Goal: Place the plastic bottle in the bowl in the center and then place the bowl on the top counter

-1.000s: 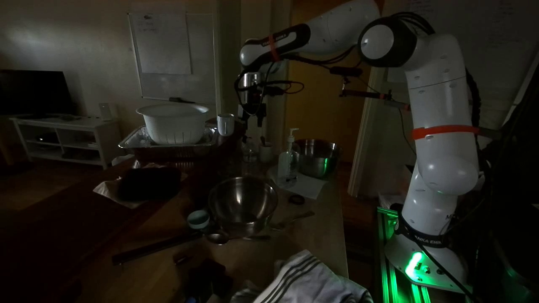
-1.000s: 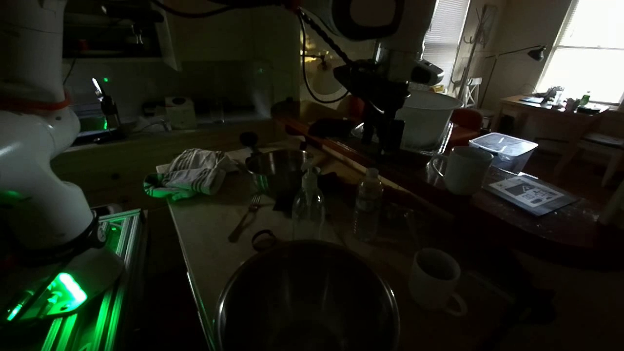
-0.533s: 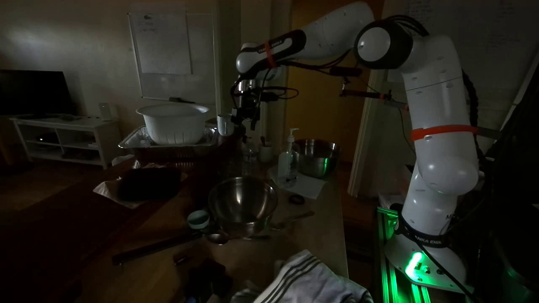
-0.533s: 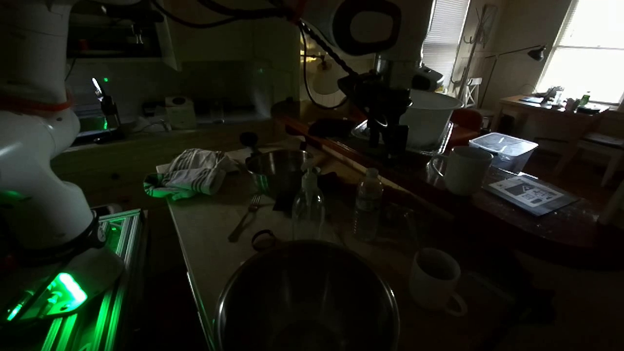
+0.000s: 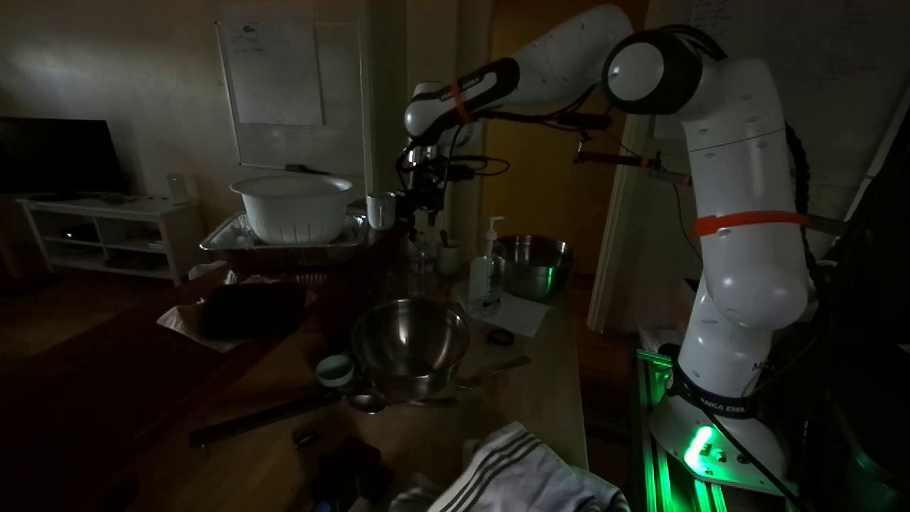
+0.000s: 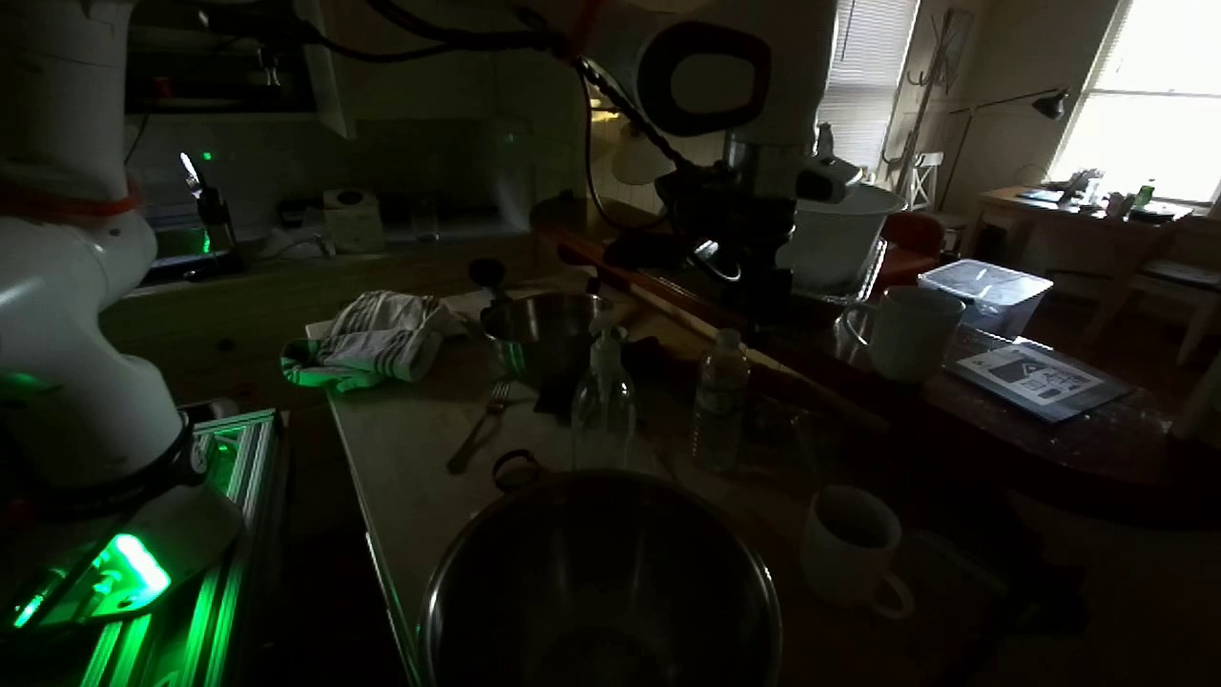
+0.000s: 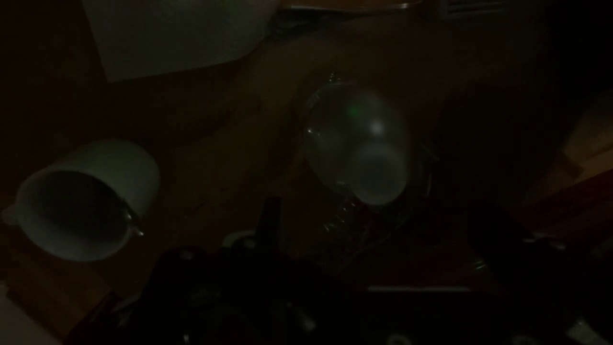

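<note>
The clear plastic bottle (image 6: 720,405) stands upright on the table in both exterior views. From above, in the wrist view, the bottle (image 7: 335,139) shows its pale cap uppermost. My gripper (image 5: 421,222) hangs over the bottle in an exterior view, apart from it. Its dark fingers (image 7: 269,225) stand wide in the wrist view, with nothing held between them; the cap lies just beyond the gap. The shiny steel bowl (image 5: 412,341) sits at the table's middle, with no bottle in it. The dark raised counter (image 6: 963,434) runs along the table's far side.
A pump bottle (image 6: 604,420) and a mug (image 7: 110,172) with a spoon flank the plastic bottle. Another steel bowl (image 5: 547,277) stands at the table's end. The raised counter bears a mug (image 6: 911,334) and a white tub (image 5: 291,213). A fork (image 6: 477,429) lies near the central bowl.
My gripper has come down somewhat above the bottle and its fingers have turned about the wrist. The bottle and bowl have stayed put.
</note>
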Available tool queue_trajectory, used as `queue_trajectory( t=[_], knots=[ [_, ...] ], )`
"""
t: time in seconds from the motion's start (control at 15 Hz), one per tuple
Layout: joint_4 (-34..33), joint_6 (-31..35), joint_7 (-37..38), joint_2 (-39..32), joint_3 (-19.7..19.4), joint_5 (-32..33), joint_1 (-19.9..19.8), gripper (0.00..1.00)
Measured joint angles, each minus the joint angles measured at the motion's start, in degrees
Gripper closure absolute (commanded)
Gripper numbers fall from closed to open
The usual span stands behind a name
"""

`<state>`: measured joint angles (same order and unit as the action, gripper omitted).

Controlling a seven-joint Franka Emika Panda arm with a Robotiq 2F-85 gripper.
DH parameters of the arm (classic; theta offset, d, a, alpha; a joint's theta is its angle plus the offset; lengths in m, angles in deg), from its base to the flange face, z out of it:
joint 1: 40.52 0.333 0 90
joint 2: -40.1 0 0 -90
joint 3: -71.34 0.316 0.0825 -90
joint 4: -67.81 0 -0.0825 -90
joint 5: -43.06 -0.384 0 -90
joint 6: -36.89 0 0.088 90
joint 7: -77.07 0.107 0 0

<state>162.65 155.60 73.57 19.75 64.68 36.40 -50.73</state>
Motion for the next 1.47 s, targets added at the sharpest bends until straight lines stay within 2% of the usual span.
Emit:
queue_trajectory(
  t=[0.13, 0.2, 0.27, 0.33, 0.53, 1.47],
  knots=[
    [1.11, 1.01, 0.00, 0.43, -0.09, 0.14, 0.00, 0.26],
    [1.76, 1.36, 0.00, 0.71, -0.09, 0.14, 0.01, 0.33],
    [2.22, 1.46, 0.00, 0.90, -0.09, 0.14, 0.03, 0.36],
    [2.76, 1.52, 0.00, 1.16, -0.09, 0.14, 0.03, 0.32],
    [3.74, 1.52, 0.00, 1.53, -0.08, 0.17, 0.08, 0.35],
    [4.57, 3.38, 0.00, 1.74, 0.83, 0.83, 1.17, 0.35]
  ],
)
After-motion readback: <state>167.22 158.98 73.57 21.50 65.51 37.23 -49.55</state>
